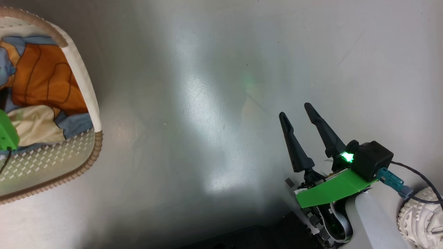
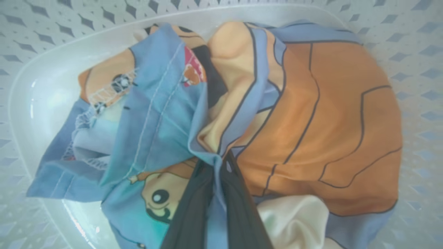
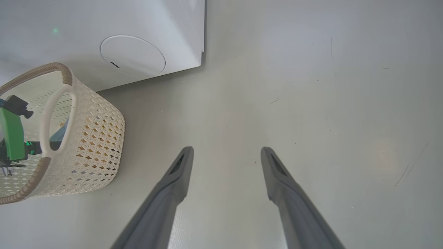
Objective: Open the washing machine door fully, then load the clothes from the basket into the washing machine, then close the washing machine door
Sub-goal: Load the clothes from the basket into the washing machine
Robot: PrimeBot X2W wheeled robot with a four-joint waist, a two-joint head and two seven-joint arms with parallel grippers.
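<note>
Washing machine (image 3: 69,24) with round flap (image 3: 133,55) just behind the basket (image 3: 100,145), grey floor (image 1: 207,103) around it, clothes (image 2: 311,114) piled in the basket, left gripper (image 2: 216,166) inside pinching a blue fold, right gripper (image 1: 295,109) well away from the basket, fingers wide apart.

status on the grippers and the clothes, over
Left gripper shut on the clothes, down in the basket. Right gripper open, above the floor. Basket walls close around them.
</note>
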